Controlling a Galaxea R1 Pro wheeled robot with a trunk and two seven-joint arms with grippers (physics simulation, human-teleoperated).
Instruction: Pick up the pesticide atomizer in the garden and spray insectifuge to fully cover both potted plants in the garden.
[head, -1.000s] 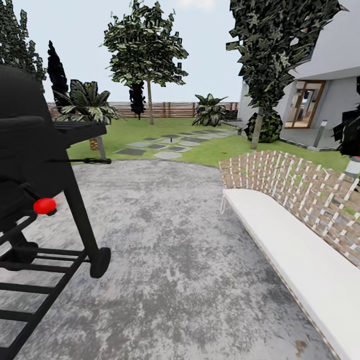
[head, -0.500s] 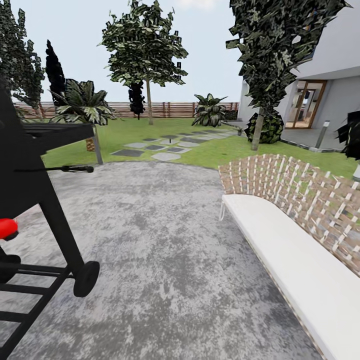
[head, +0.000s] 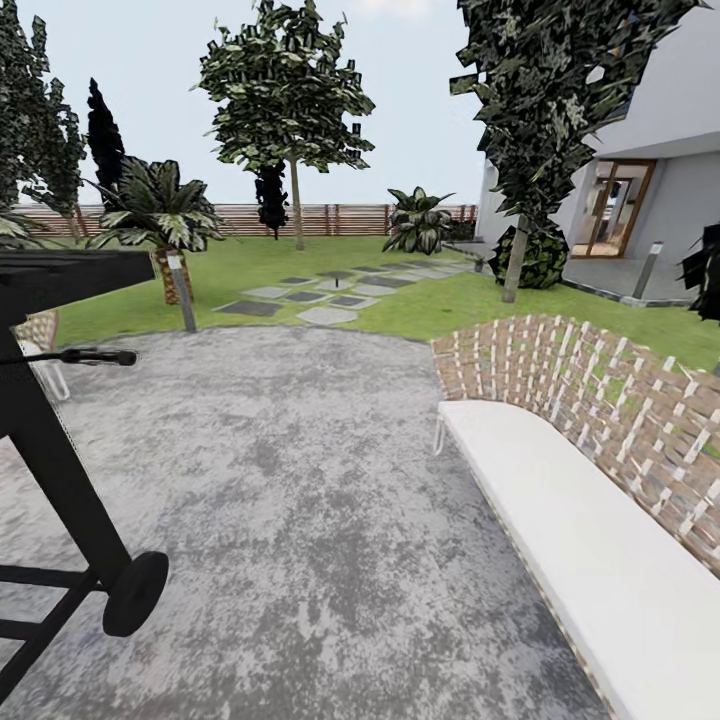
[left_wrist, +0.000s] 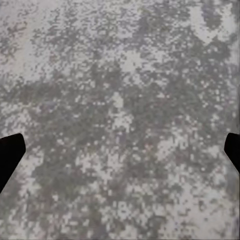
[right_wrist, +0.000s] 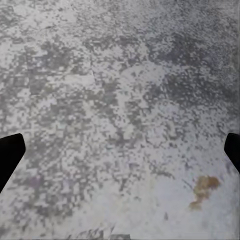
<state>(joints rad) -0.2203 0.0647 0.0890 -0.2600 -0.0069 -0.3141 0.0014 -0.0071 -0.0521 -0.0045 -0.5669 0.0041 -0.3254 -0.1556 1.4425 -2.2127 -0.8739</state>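
Head cam looks over grey paving (head: 330, 480), with a black grill (head: 60, 440) on the left, a white bench (head: 590, 530) on the right, and the garden (head: 300, 265) lawn beyond, up to the fence (head: 340, 218). Left wrist cam: left gripper (left_wrist: 120, 150) fingers (left_wrist: 9, 155) spread wide over paving, gripping nothing. Right wrist cam's the same, right gripper (right_wrist: 120, 150) fingers (right_wrist: 9, 152) spread, with a brownish stain (right_wrist: 204, 190), maybe dirt.

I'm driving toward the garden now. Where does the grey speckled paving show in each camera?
Head view: grey speckled paving across the lower middle, between black grill and white bench.
Left wrist view: paving behind the open left claw.
Right wrist view: paving behind the open right claw, with a brown stain.
Shared landmark: the paving's mottled grey pattern.
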